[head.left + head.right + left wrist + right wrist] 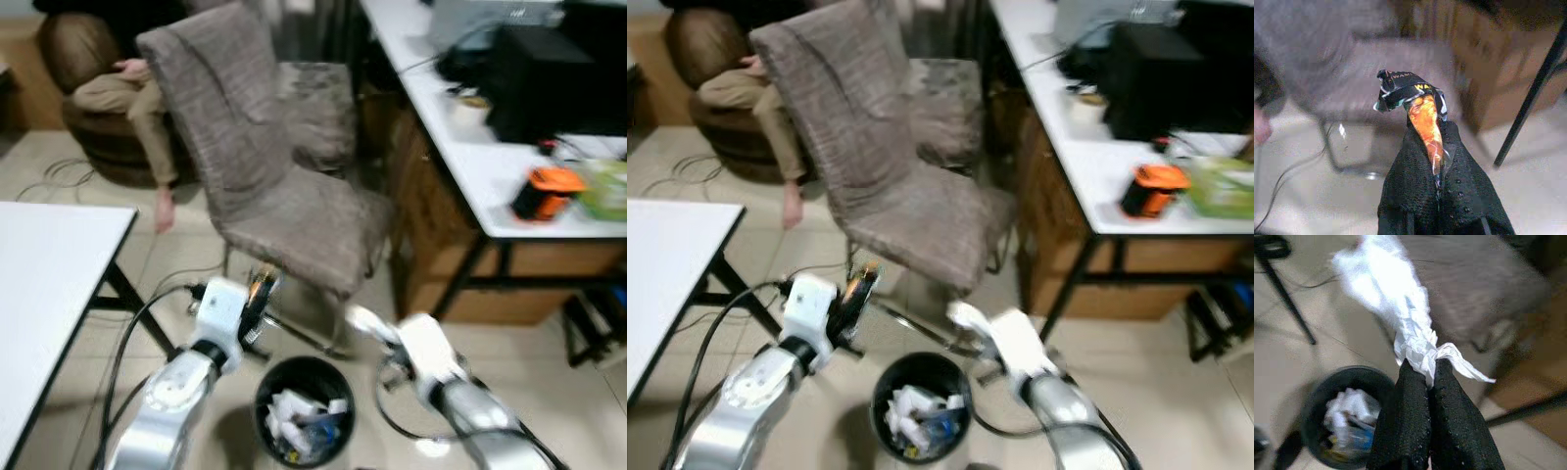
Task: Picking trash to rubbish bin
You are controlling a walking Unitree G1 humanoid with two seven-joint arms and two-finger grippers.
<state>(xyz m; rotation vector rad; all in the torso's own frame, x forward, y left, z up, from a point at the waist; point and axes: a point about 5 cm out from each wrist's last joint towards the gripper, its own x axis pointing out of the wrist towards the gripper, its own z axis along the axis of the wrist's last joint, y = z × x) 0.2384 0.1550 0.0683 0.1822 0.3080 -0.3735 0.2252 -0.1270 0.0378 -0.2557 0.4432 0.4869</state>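
Black round plastic rubbish bin (305, 409), part-filled with crumpled trash, on the floor, near, between my arms. My left hand (1436, 147) pinches an orange-and-black crinkled wrapper (1415, 105), left of the rim. My right hand (1427, 377) clamps a white crumpled tissue (1396, 298), right of the rim, about equally near.

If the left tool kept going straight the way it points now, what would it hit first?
Probably the chair: the left tool, shut on an orange wrapper, points at its seat edge and legs. Depth is unclear.
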